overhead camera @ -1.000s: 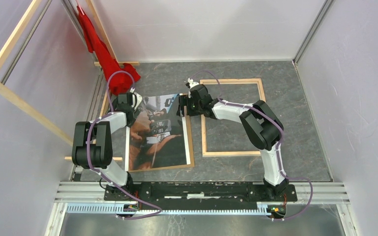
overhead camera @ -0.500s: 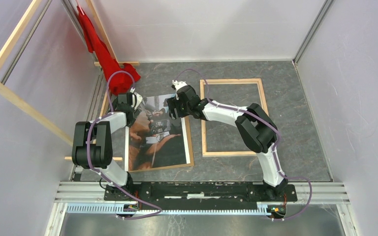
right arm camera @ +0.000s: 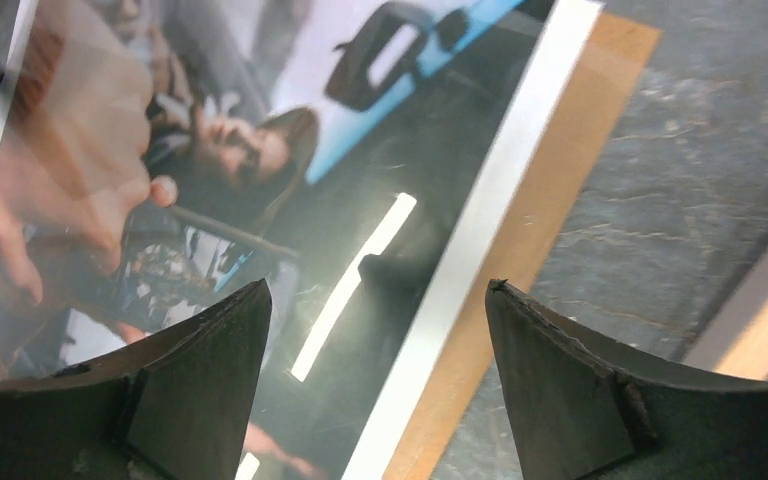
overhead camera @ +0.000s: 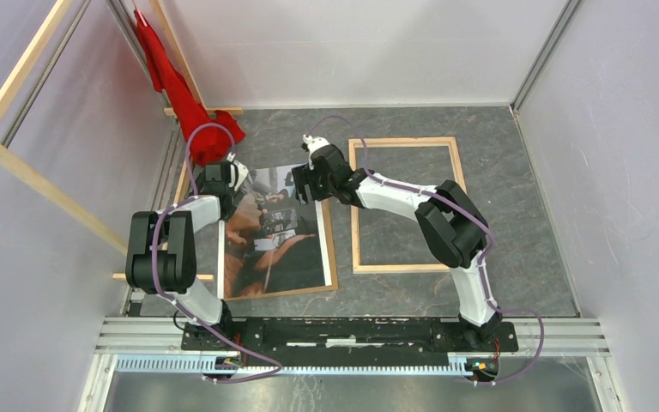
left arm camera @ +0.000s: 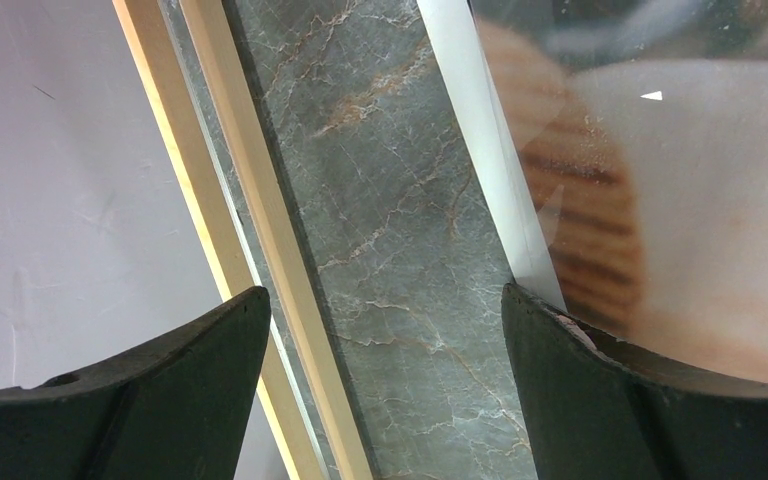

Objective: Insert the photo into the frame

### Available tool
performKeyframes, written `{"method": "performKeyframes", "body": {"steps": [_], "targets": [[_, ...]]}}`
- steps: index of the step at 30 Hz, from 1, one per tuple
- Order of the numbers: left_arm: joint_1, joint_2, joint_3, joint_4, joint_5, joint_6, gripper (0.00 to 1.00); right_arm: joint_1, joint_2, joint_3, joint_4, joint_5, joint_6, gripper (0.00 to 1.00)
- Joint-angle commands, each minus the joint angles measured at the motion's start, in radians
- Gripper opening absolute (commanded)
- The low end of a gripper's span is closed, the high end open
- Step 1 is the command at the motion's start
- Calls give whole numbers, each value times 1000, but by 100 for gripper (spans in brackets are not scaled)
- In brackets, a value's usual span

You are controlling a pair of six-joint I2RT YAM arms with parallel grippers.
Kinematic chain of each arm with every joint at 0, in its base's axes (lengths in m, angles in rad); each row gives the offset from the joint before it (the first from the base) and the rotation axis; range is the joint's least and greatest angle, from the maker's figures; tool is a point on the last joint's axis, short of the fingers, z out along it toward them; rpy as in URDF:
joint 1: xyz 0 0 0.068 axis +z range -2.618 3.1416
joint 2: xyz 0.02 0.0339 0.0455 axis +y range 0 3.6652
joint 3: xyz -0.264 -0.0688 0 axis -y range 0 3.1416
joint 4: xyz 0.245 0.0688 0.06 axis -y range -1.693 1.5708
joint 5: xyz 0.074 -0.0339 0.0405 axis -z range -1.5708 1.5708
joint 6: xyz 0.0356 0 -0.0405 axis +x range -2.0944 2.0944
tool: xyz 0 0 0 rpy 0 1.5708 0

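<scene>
Masking the glossy photo's (overhead camera: 276,245) 11 and 1 o'clock corners, left gripper (left arm camera: 385,305) and right gripper (right arm camera: 378,295) hang spread, empty; it lies on a brown board (overhead camera: 330,245), 9 o'clock of the pale-wood frame (overhead camera: 403,142).

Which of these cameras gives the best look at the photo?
The top external view: it shows nearly the whole photo, lying flat to the left of the frame. The right wrist view shows only a close-up part with its white border. The left wrist view catches just the left edge, close up.
</scene>
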Motion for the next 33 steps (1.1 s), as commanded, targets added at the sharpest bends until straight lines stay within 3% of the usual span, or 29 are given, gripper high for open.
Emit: {"method": "performKeyframes", "body": {"steps": [1,11,22,33], "targets": [[-4,43,-15,-80,117,-6,93,-80,-47,-13,41,33,35,86],[-4,101,58,-86,115,-44,91,-158,72,-11,87,-96,97,88],[-15,140,77,-78,126,-57,90,-179,201,131,79,-157,146,88],[-38,170,66,-60,119,-45,89,-178,203,140,167,-198,160,85]]}}
